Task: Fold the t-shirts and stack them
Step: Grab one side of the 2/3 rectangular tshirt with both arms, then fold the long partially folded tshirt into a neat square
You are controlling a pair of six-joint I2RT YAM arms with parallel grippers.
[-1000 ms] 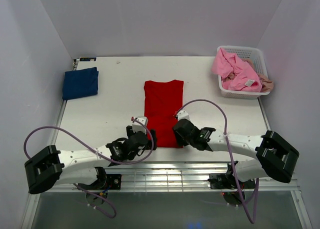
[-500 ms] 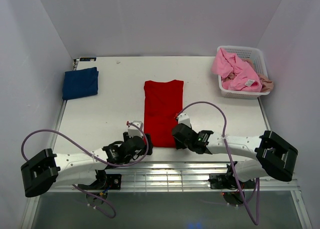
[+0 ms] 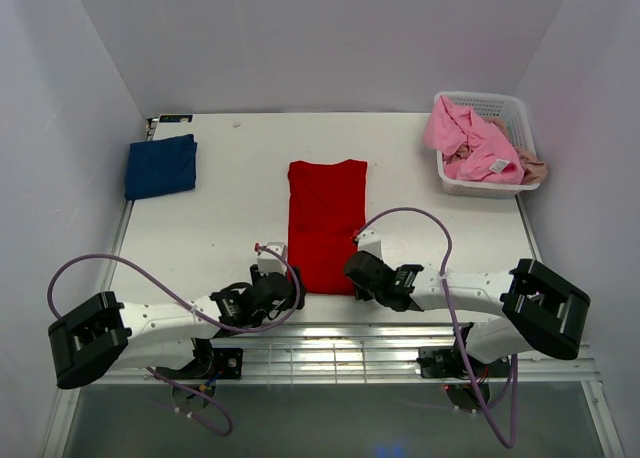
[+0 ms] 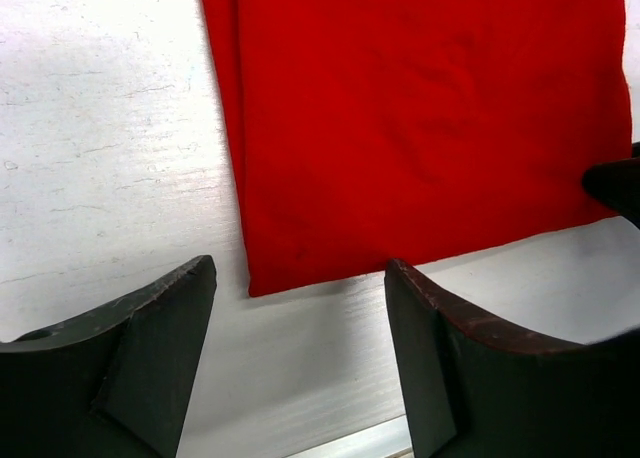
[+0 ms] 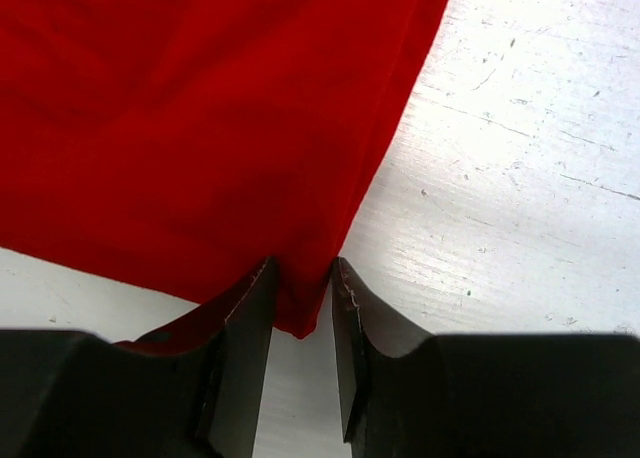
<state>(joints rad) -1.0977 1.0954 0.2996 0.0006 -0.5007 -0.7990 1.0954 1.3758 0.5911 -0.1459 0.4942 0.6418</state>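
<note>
Right gripper [image 5: 302,306] stood narrow about the near right corner of the red t-shirt [image 3: 326,218] flat on the table [image 3: 230,218], grip unconfirmed, left gripper [image 4: 300,323] wide over the left corner, evidently to lift its hem.

No legible text, brand, number or sign in any view. One small white tag [image 3: 497,165] sits on the crumpled pink cloth shirt [image 3: 455,128] in the white plastic lattice basket [image 3: 512,105]; too small to read.
</note>
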